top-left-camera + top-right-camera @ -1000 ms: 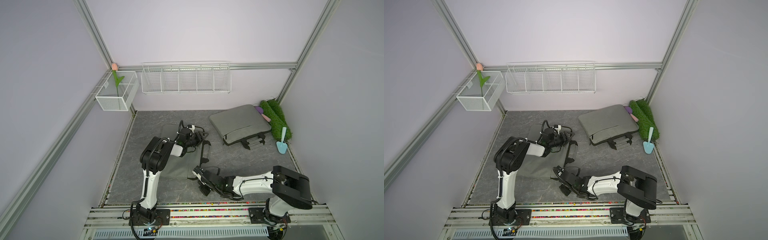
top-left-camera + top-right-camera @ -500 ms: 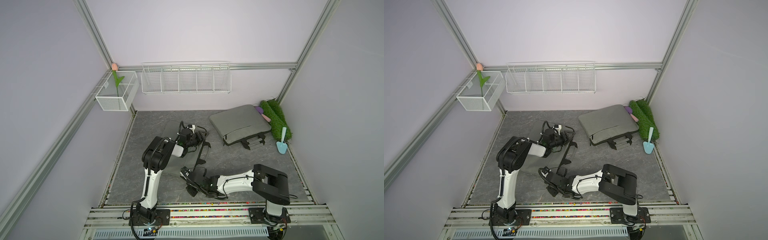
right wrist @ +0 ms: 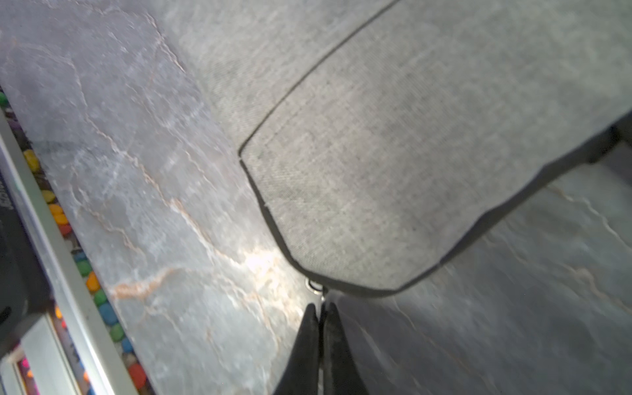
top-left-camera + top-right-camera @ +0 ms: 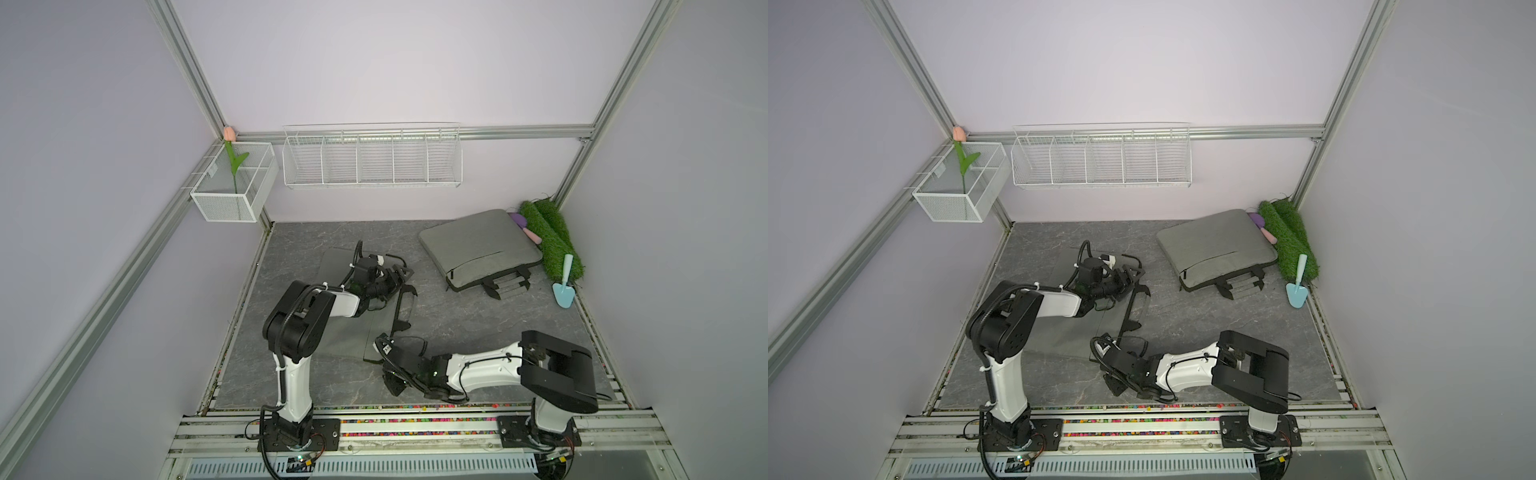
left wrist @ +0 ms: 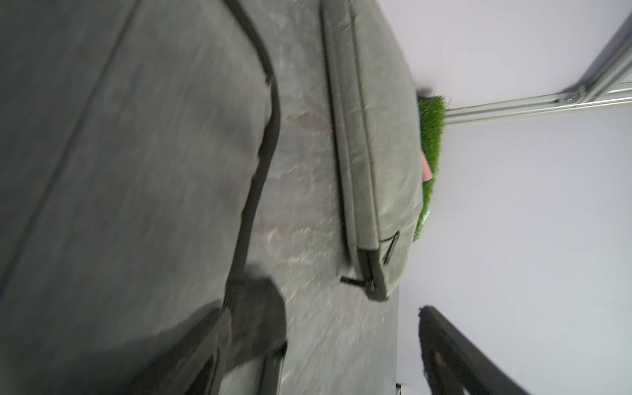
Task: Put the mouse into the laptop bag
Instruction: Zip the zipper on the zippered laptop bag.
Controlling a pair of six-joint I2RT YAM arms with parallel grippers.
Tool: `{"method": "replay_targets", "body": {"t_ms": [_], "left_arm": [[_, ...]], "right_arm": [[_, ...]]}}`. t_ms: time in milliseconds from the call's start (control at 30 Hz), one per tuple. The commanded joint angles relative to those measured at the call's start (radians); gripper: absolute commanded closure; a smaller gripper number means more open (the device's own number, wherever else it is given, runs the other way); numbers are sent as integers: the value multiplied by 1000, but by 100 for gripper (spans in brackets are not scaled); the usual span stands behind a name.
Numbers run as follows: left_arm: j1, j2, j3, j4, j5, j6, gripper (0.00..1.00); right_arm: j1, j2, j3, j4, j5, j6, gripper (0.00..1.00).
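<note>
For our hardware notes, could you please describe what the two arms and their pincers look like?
Both the left arm and right arm have white link shells, blocky black joints and looping black cables, zip-tied on the left. The left pincer is black; the right pincer has slim, tapering black fingers.

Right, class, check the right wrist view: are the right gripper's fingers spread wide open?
No, the right gripper has its fingertips pinched together on the small metal zip pull at a corner of the laptop bag.
</note>
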Motion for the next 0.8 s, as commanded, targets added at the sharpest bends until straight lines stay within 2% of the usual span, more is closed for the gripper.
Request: {"method": "replay_targets", "body": {"t_ms": [0, 133, 267, 500, 767], "left_arm": [[5, -111, -50, -362, -77, 39, 13], [6, -232, -122, -437, -95, 30, 15], [3, -330, -230, -414, -38, 1, 17], [-9, -414, -388, -303, 53, -76, 20], [-37, -742, -421, -527, -3, -65, 18]], "right_arm": [[-13, -44, -40, 26, 15, 17, 93], [-13, -54, -41, 35, 5, 3, 93], [-21, -77, -59, 38, 5, 3, 93], [-33, -122, -86, 34, 12, -8, 93], [-64, -132, -116, 53, 5, -7, 93]]}}
